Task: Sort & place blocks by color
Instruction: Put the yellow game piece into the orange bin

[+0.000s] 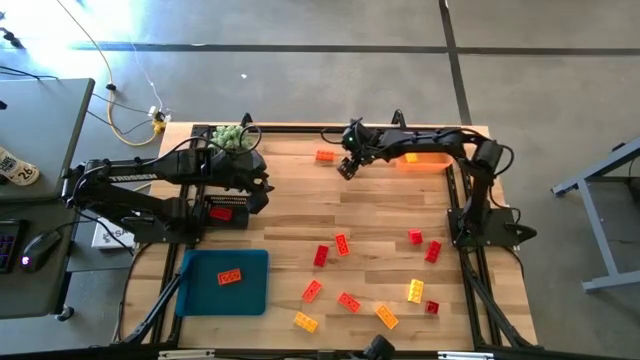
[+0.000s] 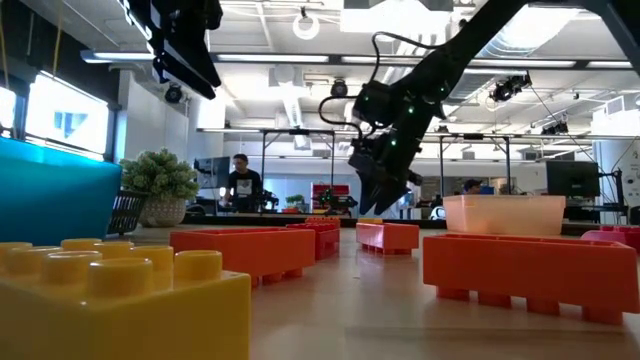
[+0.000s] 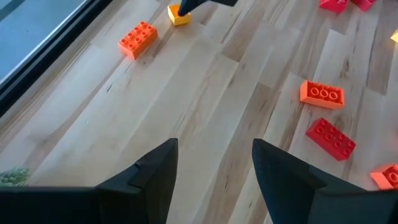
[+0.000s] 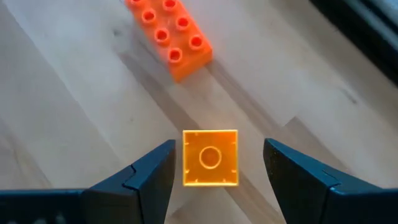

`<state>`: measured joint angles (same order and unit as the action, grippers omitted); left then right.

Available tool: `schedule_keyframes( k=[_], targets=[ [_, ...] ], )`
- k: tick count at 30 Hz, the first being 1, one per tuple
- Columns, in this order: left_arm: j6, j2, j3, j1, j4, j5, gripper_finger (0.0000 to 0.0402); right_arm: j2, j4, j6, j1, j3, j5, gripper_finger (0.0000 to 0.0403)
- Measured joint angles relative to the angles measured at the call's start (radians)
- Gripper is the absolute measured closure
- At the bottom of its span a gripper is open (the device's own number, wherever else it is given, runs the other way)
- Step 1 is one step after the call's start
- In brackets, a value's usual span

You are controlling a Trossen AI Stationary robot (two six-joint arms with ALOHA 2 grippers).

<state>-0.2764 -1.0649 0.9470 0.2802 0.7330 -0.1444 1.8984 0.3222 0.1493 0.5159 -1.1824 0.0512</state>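
Two dark two-finger grippers are working over a pale wooden slatted tabletop (image 1: 300, 200). The right gripper (image 1: 347, 165) is reaching toward the far edge of the table, its fingers standing apart with a small translucent yellow square studded brick (image 4: 210, 157) showing between them, underside up; whether the fingers are touching it cannot be told. An orange-red eight-stud plastic brick (image 4: 170, 36) is lying flat on the wood just beside that gripper. The left gripper (image 3: 214, 174) is waiting above the table's left middle, its fingers spread and holding nothing. A flat blue rectangular tray (image 1: 254, 270) is sitting at the near left, carrying one orange-red brick (image 1: 230, 276). A shallow orange-tinted translucent bin (image 1: 426, 160) is sitting at the far right. Most of the remaining red, orange and yellow studded bricks (image 1: 343, 243) are lying scattered across the near middle and right of the table. A green spiky plant ball (image 1: 230, 137) is resting at the far left edge.
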Motion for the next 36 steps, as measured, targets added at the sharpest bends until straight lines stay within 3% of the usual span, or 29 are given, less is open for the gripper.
schedule_keyframes(
  k=[12, 21, 36],
  targets=[
    [0.000, 0.000, 0.000, 0.000, 0.000, -0.002, 0.0206, 0.050, 0.001, 0.000, -0.001, 0.000, -0.001, 0.0180],
    [0.000, 0.000, 0.000, 0.000, 0.000, -0.002, 0.0206, 0.051, 0.001, -0.004, -0.001, 0.000, -0.001, 0.0289],
    [0.000, -0.001, 0.000, 0.000, 0.001, 0.002, 0.0206, -0.076, 0.226, -0.045, -0.012, 0.000, 0.011, 0.0289]
  ],
)
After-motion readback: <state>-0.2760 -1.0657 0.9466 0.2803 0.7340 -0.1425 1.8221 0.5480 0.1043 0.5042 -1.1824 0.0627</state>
